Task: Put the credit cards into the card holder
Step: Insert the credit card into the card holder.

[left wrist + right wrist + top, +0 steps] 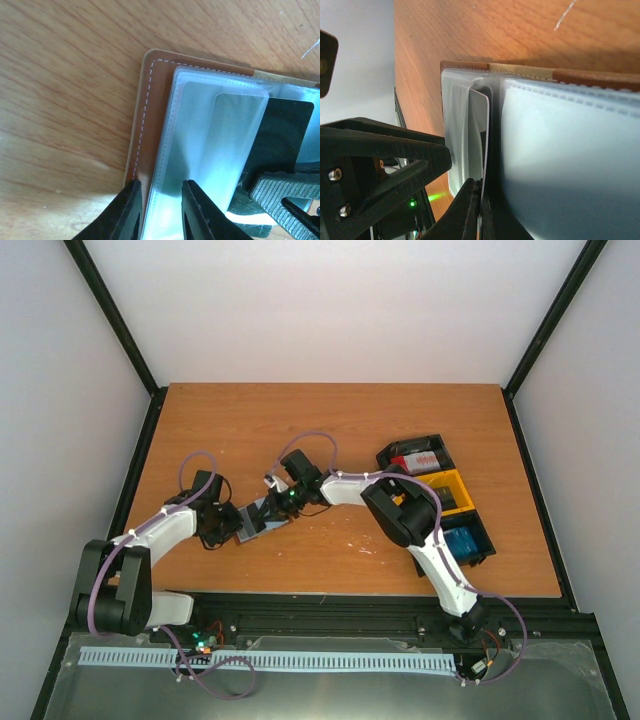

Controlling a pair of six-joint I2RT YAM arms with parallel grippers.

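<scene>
An open brown card holder (262, 516) lies flat on the wooden table (250, 420), clear plastic sleeves (210, 150) fanned upward. The right gripper (479, 210) is clamped on a credit card (486, 135), held edge-on at a sleeve mouth. The left gripper (160, 212) straddles the holder's stitched outer edge, jaws narrowly parted; whether it actually pinches cannot be told. The card looks stiff, light and slick, best held by its trailing short edge. The sleeves look soft and likely to buckle, so the holder probably needs steadying at its cover. More cards sit in black and yellow trays (464, 495), well apart on the holder's right. No lettering is legible.
</scene>
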